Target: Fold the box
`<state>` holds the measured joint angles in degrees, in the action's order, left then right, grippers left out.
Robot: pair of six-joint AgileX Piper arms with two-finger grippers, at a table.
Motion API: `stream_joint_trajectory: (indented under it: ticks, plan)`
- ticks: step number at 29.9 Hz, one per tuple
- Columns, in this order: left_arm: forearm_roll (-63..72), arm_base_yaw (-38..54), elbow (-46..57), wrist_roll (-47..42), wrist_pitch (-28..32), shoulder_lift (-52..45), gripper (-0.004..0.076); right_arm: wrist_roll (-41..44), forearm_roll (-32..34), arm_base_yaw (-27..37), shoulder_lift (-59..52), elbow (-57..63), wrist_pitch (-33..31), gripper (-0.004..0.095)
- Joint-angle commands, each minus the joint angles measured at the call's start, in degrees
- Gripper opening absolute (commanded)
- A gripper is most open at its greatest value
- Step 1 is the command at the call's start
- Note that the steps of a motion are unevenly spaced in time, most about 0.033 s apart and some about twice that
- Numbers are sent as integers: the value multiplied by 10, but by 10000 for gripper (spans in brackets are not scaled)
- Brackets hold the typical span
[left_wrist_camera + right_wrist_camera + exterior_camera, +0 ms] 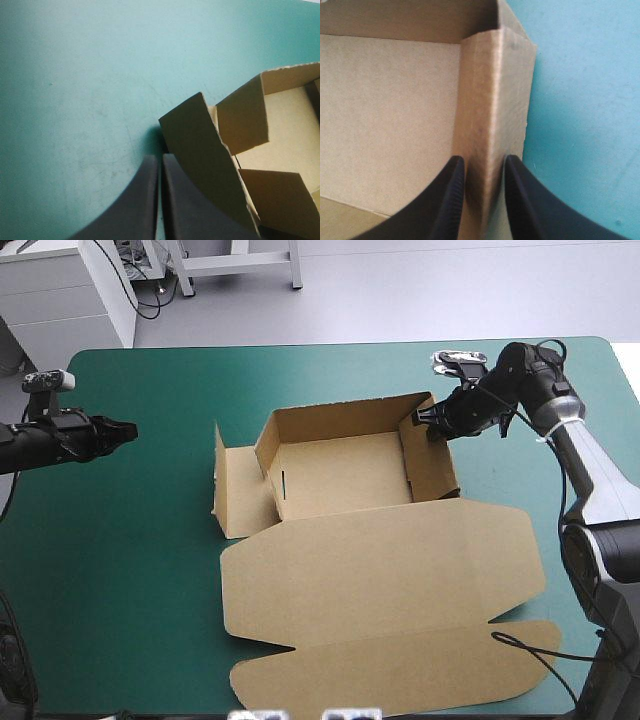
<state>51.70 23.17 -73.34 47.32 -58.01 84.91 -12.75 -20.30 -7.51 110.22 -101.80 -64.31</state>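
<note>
Right fingers (445, 200) pinch the one box (345, 475) by its wall; left fingers (137, 210) meet.

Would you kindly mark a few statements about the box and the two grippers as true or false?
1. The right gripper is shut on the right wall of the box. True.
2. The left gripper holds the left flap. False: it is shut on nothing, over the cover, apart from the flap.
3. The lid lies flat, on the box's near side. True.
4. The far wall lies flat on the table. False: it stands raised.
</note>
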Motion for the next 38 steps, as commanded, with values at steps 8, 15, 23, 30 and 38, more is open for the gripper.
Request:
stream_joint_trajectory:
  ticks: [8,15,23,30,38]
  plan:
    - [6,-3,-13,1,-1,-19,6,52,2,3,-30,-102,-72,694]
    - [6,-3,-13,1,-6,-19,6,99,6,3,-72,-70,-72,684]
    - [6,-3,-13,1,-7,-19,6,104,34,-9,-120,37,-71,684]
    - [9,-3,-13,1,-5,-19,6,128,86,-44,-70,38,-71,676]
    - [10,-3,-13,0,-5,-19,6,160,168,-83,-31,38,-71,586]
